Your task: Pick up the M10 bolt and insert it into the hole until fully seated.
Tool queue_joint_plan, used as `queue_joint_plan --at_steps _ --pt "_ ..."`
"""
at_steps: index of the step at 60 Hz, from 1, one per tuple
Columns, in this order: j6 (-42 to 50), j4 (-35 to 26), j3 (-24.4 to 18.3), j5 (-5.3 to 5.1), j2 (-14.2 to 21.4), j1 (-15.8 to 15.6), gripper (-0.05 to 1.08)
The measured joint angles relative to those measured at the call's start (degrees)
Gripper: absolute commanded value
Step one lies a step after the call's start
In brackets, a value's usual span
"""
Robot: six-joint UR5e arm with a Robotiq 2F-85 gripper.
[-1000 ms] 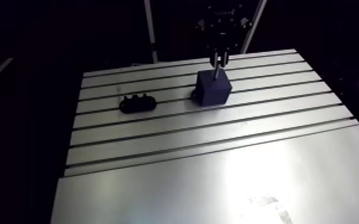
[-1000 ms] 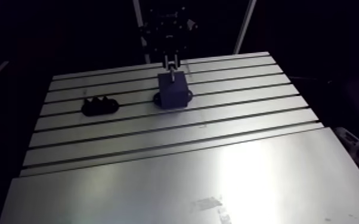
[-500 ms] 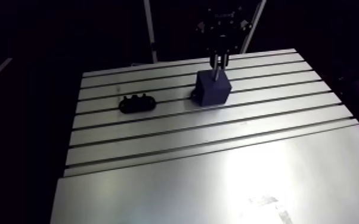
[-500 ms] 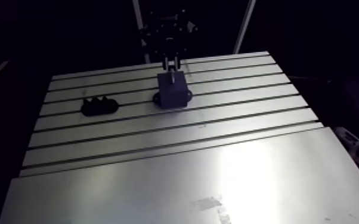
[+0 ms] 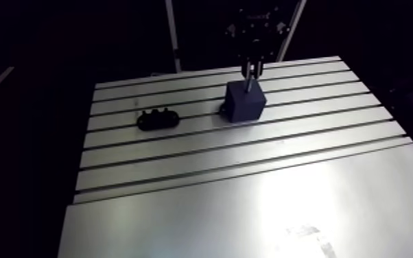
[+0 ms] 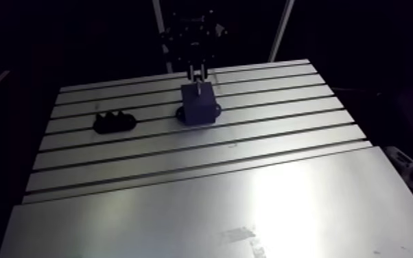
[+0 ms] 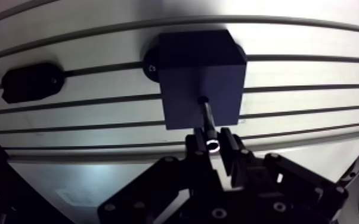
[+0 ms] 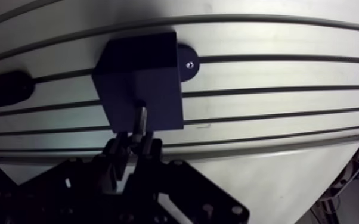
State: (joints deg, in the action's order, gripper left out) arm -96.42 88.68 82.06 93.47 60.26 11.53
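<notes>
at the left a black oval holder point(image 7: 30, 81) lies on the slotted table point(image 7: 313, 71), its detail lost in the dark. well apart to its right stands a dark block point(image 7: 201, 65), its base tab half hidden behind it. the m10 bolt point(image 7: 206, 118) has its tip in the block's hole point(image 7: 203, 100); how deep, i can't tell. the gripper point(image 7: 213, 142) is clamped on the bolt's head.
</notes>
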Motion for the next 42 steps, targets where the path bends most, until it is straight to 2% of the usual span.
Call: queue_joint_plan --at_steps 42 --pt "0.0 0.2 0.0 0.01 0.0 0.0 1.08"
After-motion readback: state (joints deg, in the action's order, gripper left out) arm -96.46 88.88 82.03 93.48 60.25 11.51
